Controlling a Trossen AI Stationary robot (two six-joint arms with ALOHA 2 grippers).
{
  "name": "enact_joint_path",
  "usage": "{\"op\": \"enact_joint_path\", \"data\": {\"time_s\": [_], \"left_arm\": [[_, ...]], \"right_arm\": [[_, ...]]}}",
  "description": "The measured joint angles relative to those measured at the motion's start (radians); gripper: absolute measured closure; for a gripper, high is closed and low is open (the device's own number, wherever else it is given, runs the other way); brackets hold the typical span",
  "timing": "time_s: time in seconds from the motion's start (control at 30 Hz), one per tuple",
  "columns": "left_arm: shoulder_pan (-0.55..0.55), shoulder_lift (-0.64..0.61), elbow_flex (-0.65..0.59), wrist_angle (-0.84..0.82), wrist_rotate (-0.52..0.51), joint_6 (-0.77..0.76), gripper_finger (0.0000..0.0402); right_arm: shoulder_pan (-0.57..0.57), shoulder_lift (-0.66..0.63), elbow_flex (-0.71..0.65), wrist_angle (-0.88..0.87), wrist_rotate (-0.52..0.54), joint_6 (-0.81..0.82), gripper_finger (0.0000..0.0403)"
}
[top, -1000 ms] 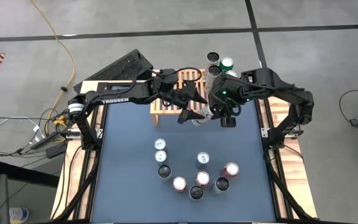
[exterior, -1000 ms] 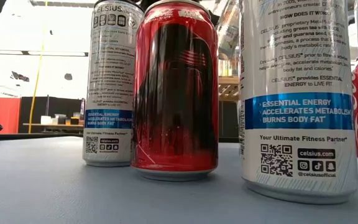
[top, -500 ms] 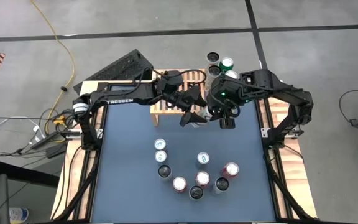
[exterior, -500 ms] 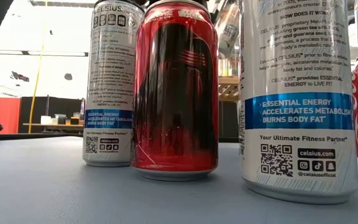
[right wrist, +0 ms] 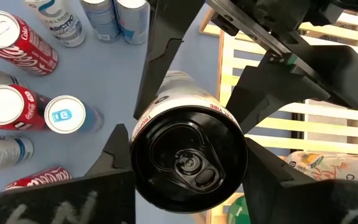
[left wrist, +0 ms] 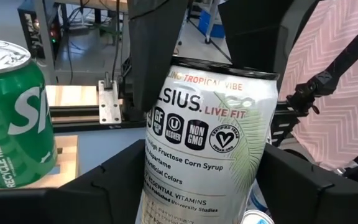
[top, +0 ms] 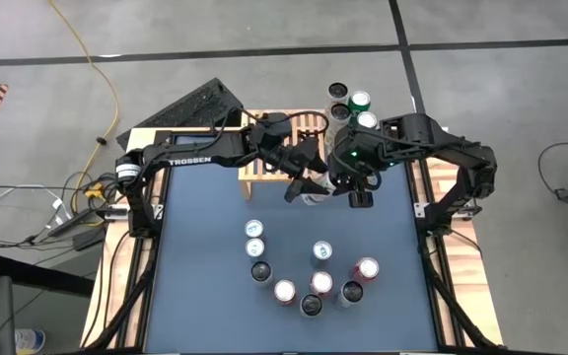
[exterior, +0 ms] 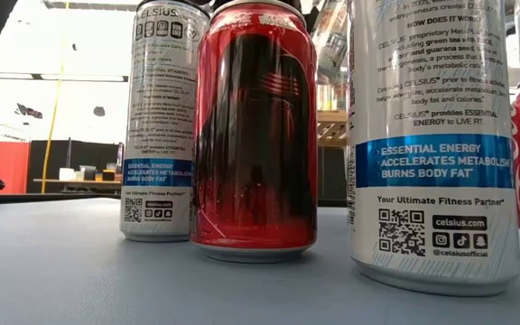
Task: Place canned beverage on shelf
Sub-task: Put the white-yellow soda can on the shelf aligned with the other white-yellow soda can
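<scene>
A white Celsius can [right wrist: 188, 162] with a black top hangs in the air at the shelf's near right corner. It also shows in the left wrist view [left wrist: 210, 143] and, tilted, in the low view [exterior: 330, 41]. My right gripper [right wrist: 187, 155] is shut on it from above. My left gripper [left wrist: 204, 180] comes in level from the table's left to the can's lower body, one finger on either side. The light-wood slatted shelf [top: 264, 168] stands at the table's far edge. Four cans stand by its right end, among them a green one [top: 360, 101]. My right gripper pinches the can's upper body, just under the top rim [right wrist: 135, 146], between its two fingers. They slant down from above on the table's right side. The can hangs below them, lifted clear and tilted. My left gripper's fingers [left wrist: 114, 180] lie close along the can's lower sides; I cannot tell whether they touch.
Several cans [top: 309, 276] stand in a loose cluster on the blue mat near the table's middle; they fill the low view's foreground [exterior: 255, 135]. The green can [left wrist: 11, 118] stands close beside my left gripper. A dark flat device [top: 200, 104] lies behind the shelf's left end.
My left arm has reached a little farther toward the table's right, bringing its fingers around the held can. My right gripper and the can have kept their place.
</scene>
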Motion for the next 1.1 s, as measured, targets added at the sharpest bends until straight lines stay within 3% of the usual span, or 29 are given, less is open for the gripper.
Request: {"op": "enact_joint_path", "data": {"time_s": [0.23,0.43,0.57,0.73,0.87,1.0,1.1], "left_arm": [[-0.011,-0.002,0.0,-0.006,-0.006,-0.001,0.0155],[-0.008,0.0,0.005,-0.028,-0.007,-0.01,0.0156],[-0.006,0.004,0.017,-0.017,-0.049,0.0,0.0157],[0.005,0.001,0.02,0.028,-0.072,-0.032,0.0157],[0.015,0.001,0.019,0.129,-0.148,-0.042,0.0157],[0.045,0.0,0.019,0.274,-0.161,-0.073,0.0157],[0.067,-0.005,0.02,0.297,-0.178,-0.043,0.0157]], "right_arm": [[0.001,0.0,0.0,0.004,-0.002,0.009,0.0244],[-0.003,-0.002,0.009,0.023,0.006,0.085,0.0136],[-0.016,-0.003,0.095,-0.018,0.037,0.144,0.0094],[-0.013,-0.009,0.241,-0.039,0.14,0.15,0.0089],[-0.013,-0.118,0.191,0.044,0.214,0.156,0.0093],[-0.013,-0.204,0.191,0.07,0.269,0.204,0.0093],[-0.013,-0.24,0.191,0.095,0.27,0.21,0.0093]]}}
